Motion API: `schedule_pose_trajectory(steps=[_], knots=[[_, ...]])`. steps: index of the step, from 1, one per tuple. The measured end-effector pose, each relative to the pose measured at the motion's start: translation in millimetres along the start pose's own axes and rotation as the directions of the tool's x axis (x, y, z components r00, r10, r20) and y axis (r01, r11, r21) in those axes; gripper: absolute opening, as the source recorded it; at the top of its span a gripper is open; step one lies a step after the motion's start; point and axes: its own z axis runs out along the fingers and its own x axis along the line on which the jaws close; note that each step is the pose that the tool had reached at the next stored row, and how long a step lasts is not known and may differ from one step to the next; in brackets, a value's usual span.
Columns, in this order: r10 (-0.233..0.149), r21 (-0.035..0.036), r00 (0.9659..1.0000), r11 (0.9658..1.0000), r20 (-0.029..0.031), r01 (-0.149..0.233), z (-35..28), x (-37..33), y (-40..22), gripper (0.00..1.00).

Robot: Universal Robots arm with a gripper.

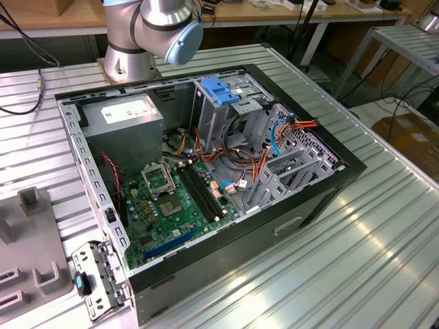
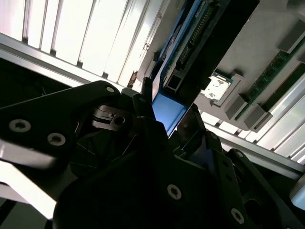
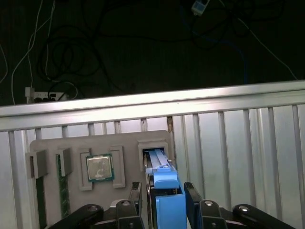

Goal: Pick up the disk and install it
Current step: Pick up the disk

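Pincer [image 3: 163,188] | closed on both sides of the disk [image 3: 166,210] | it stands upright in the grey holder [image 3: 71,143] slot, edges exposed for gripping

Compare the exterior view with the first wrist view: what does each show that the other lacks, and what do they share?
Exterior view: the open computer case with its motherboard, power supply and blue latch plate, plus the robot arm. First wrist view: the gripper straddling the disk, which stands on edge in a slot, beside a processor chip and memory sticks. Both: the ribbed metal table and the grey holder tray.
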Motion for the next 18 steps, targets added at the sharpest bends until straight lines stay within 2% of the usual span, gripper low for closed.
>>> schedule_pose_trajectory(steps=[4,8,18], knots=[[0.000,0.0001,1.0000,1.0000,0.0001,0.000,0.9,-0.5,0.1,0.48],[0.000,0.0000,1.0000,1.0000,0.0000,0.000,5.3,-0.4,0.1,0.48],[-0.002,0.0000,1.0000,1.0000,0.0004,0.002,7.3,-0.4,0.1,0.48]])
